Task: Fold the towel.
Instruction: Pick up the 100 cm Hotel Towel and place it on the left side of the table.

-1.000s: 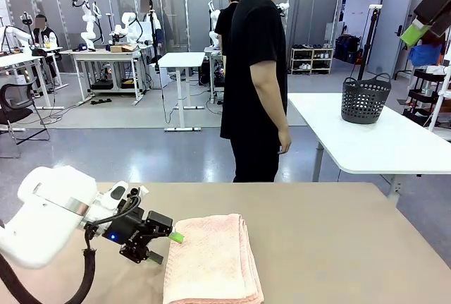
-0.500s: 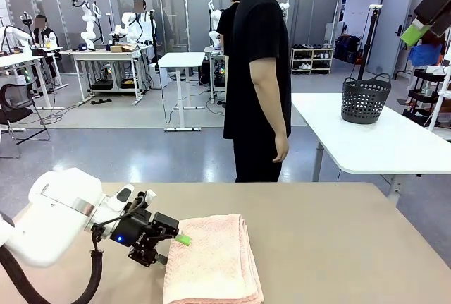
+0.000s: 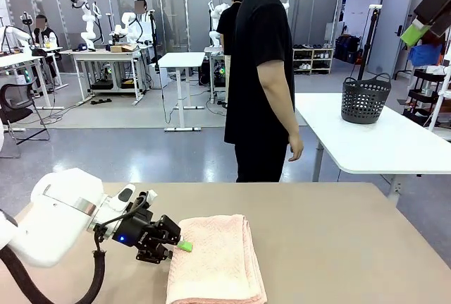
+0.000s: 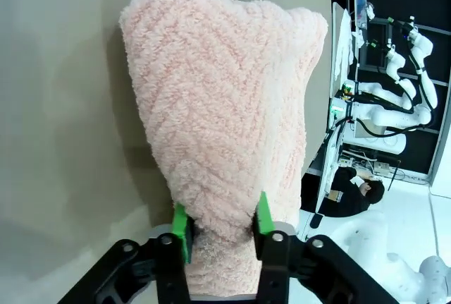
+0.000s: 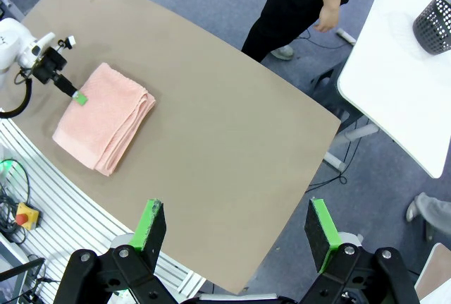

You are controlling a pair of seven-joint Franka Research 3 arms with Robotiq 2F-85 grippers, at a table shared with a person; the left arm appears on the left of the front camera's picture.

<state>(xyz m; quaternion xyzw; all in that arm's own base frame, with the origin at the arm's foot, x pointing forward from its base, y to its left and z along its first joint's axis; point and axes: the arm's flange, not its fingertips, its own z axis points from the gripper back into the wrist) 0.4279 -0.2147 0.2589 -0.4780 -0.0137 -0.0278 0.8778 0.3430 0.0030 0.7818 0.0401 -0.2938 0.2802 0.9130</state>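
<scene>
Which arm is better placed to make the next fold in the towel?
The left. Its gripper is already shut on the towel's left edge, fingers pinching the terry. The right gripper hangs open high above the table.

We had front low across the table (image 3: 331, 233); left wrist tight on towel (image 4: 225, 106); right wrist high overhead, sharing both.

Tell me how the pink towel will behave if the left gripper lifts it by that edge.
The towel is soft terry, so it would likely droop and sag. Its stacked folds may slide apart, since the left gripper pinches just one edge. Probably light.
</scene>
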